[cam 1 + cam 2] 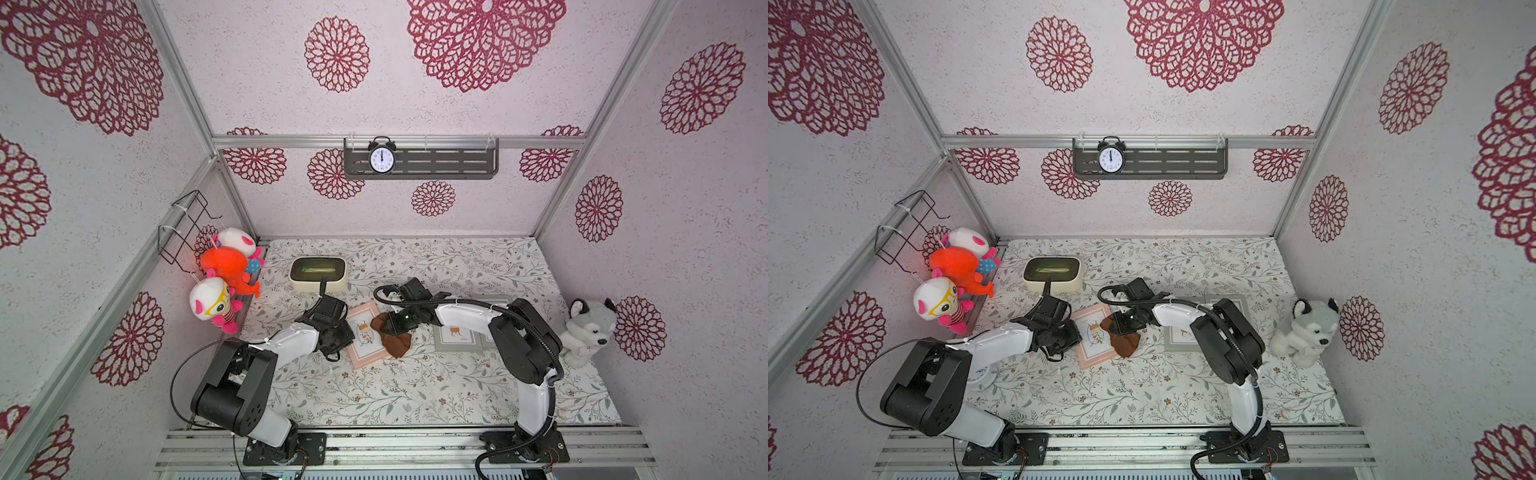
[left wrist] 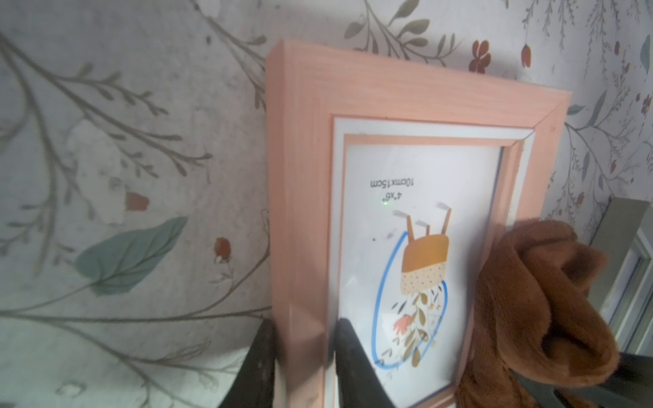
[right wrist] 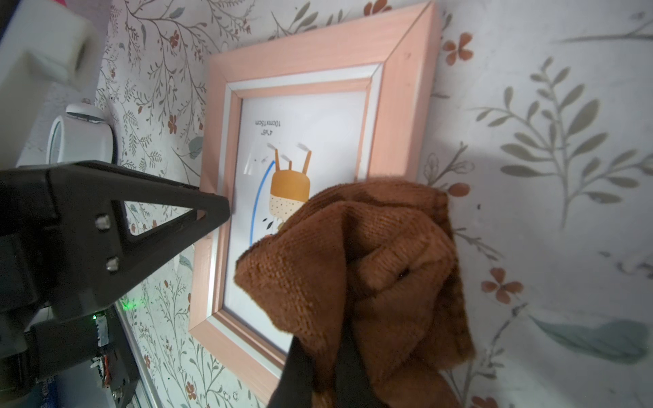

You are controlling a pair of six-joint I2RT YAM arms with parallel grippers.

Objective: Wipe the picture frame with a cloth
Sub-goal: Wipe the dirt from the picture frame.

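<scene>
Left gripper [image 2: 304, 323]: seemingly clamped across picture frame [image 2: 353, 92], 9 o'clock rail; hold firm.
Right gripper [image 3: 318, 349]: pinching cloth [image 3: 353, 265] tight; press flat, sweep toward 9 o'clock.

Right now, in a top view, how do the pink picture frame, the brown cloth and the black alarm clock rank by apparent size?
1. pink picture frame
2. brown cloth, bunched up
3. black alarm clock, clearly smaller

Black alarm clock [image 1: 381, 160] on a grey shelf [image 1: 419, 175], husky plush [image 1: 590, 330] by the right wall, cream box [image 1: 318, 284].
</scene>
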